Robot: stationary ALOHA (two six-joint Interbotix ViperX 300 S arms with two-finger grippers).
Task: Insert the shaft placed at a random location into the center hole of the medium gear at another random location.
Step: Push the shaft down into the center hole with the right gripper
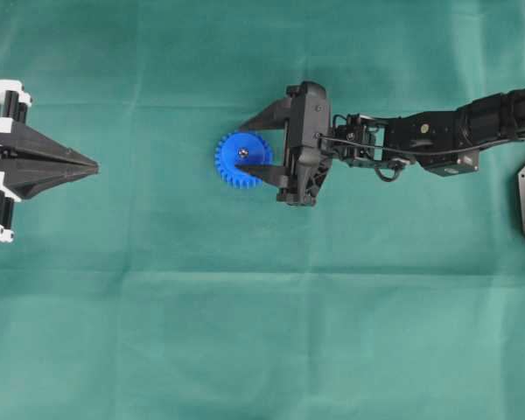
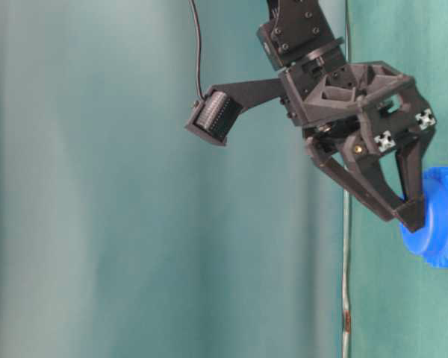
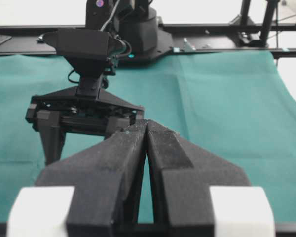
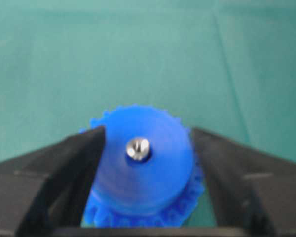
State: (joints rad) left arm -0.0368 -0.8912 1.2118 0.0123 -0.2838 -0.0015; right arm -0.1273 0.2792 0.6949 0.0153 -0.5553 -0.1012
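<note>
right claw (image 1: 246,148) spread, fingers flanking the medium gear (image 1: 242,159) | shaft (image 4: 137,149) sat in the center hole, shiny end showing | gear lay on green surface (image 1: 262,332) | left claw (image 1: 94,164) pressed together, well apart

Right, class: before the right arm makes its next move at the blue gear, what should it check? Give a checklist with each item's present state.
1. Shaft sits in the center hole of the medium gear: ok, its shiny end shows at the hub's middle.
2. Shaft fully seated: cannot tell.
3. Right gripper open: ok, its fingers stand either side of the hub with the shaft between them, ungripped.
4. Fingers clear of the gear for a lift: cannot tell; a tip looks very close to the hub in the table-level view.
5. Left gripper out of the way: ok, shut and far off above the green cloth.
</note>
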